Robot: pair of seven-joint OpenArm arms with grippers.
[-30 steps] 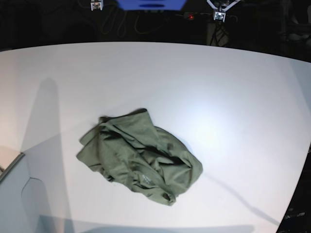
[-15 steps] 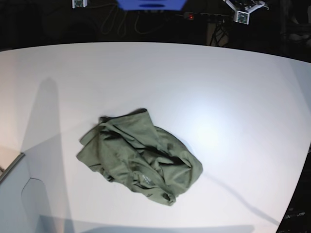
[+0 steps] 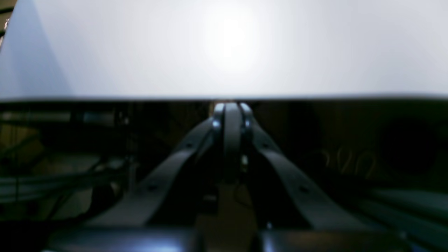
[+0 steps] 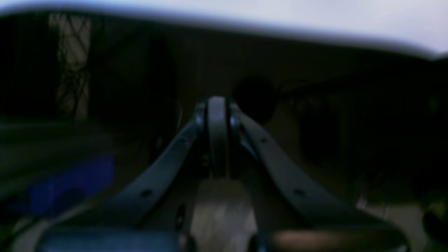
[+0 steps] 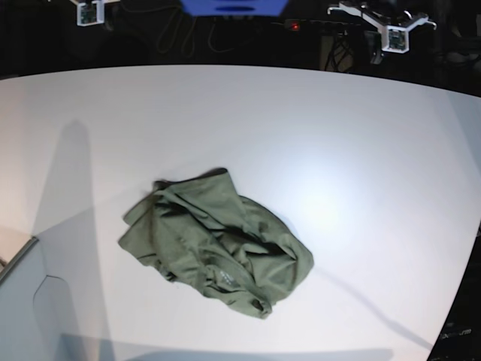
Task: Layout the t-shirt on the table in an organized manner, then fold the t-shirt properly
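The olive-green t-shirt (image 5: 216, 244) lies crumpled in a heap on the white table (image 5: 338, 113), a little left of the middle and toward the near edge. Neither gripper is near it. In the left wrist view my left gripper (image 3: 229, 105) is shut and empty, hovering beyond the table's far edge (image 3: 224, 96). My right gripper (image 4: 217, 102) is likewise shut with nothing in it, off the table, whose surface (image 4: 315, 14) shows only at the top. The base view shows only white arm parts at the top right (image 5: 394, 36) and top left (image 5: 89, 10).
Behind the curved far edge it is dark, with a blue object (image 5: 233, 6) and cables. A grey box-like corner (image 5: 30, 301) stands at the near left. Shadows fall across the table's left side (image 5: 71, 165).
The white arm parts at the top have spread apart: the right-side one moved right and down, the left-side one moved left. The t-shirt has not moved.
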